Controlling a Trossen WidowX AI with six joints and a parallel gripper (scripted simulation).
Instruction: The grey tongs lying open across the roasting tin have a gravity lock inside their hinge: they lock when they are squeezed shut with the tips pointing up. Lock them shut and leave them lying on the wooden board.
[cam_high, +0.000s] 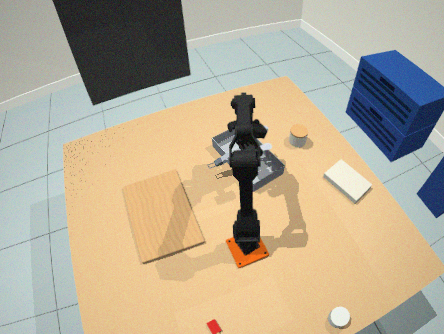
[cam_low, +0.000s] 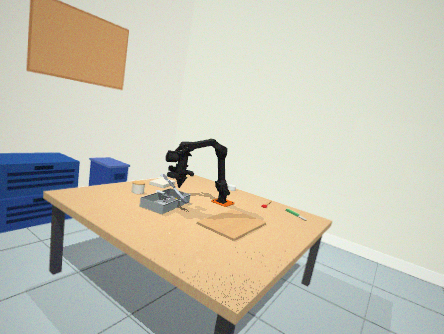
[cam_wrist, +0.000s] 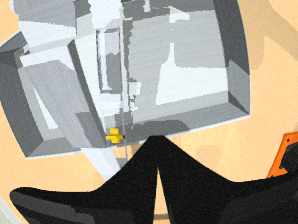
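Note:
The grey tongs (cam_high: 218, 162) (cam_low: 172, 189) (cam_wrist: 65, 90) lie open across the grey roasting tin (cam_high: 272, 179) (cam_low: 151, 204) (cam_wrist: 240, 82). Their narrow end sticks out over the tin's wall on the side toward the wooden board (cam_high: 162, 217) (cam_low: 232, 227). In the wrist view a small yellow part (cam_wrist: 115, 135) shows near that end. My gripper (cam_low: 181, 186) (cam_wrist: 156, 141) is shut and empty, pointing down above the tin's edge beside the tongs. In the wrist view its fingers cover part of the narrow end. In the top view the arm hides the fingertips and the middle of the tongs. The board bears nothing.
A pot with an orange lid (cam_high: 298, 134) (cam_low: 138, 187) stands beyond the tin. A white block (cam_high: 347, 181) (cam_low: 161, 182) lies right of it in the top view. A white round thing (cam_high: 340, 317), a red piece (cam_high: 214, 327) (cam_low: 265, 205) and a green-handled tool (cam_low: 293, 213) lie farther off.

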